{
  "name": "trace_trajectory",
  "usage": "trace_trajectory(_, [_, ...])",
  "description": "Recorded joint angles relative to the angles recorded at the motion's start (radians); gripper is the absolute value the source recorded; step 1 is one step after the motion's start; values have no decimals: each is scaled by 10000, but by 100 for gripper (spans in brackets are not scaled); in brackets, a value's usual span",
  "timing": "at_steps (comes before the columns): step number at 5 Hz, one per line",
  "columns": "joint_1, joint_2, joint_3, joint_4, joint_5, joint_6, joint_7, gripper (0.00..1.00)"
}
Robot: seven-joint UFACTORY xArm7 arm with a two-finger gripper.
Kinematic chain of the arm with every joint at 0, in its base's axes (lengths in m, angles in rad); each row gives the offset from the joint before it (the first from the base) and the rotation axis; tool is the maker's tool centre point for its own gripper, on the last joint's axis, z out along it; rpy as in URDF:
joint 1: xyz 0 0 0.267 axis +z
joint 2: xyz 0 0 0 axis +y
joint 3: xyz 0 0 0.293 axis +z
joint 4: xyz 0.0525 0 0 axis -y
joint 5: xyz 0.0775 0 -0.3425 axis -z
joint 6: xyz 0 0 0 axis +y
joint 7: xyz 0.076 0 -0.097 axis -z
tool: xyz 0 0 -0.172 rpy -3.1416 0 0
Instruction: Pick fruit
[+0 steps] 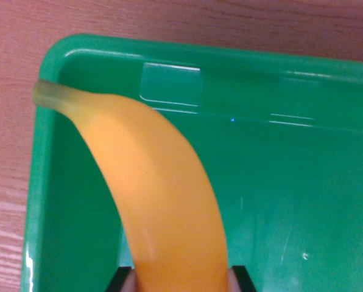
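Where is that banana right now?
In the wrist view, the curved yellow-orange banana sits left of centre over the green plastic tray, its greenish stem reaching the tray's upper-left corner, its lower end between the jaws.

Lighting bright and even, apparently from overhead. Soft white glare streaks cross the far wall of the green bin [279, 91], with a small glint on its near-left rim. The banana [163, 201] is close to the lens, soft-focused and slightly overexposed. The wood-grain tabletop [11, 152] is mildly blurred.

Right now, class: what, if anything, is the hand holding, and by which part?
The banana, gripped at its lower end by the hand, stem pointing away over the green tray.
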Motion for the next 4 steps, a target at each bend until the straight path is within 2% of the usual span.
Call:
trace_trajectory(1, [-10,-165,1,292,16,456,4,100])
trace_trajectory(2, [-10,-165,1,292,16,456,4,100])
trace_trajectory(3, [-19,-329,2,583,31,909,9,100])
trace_trajectory(4, [-19,-329,2,583,31,909,9,100])
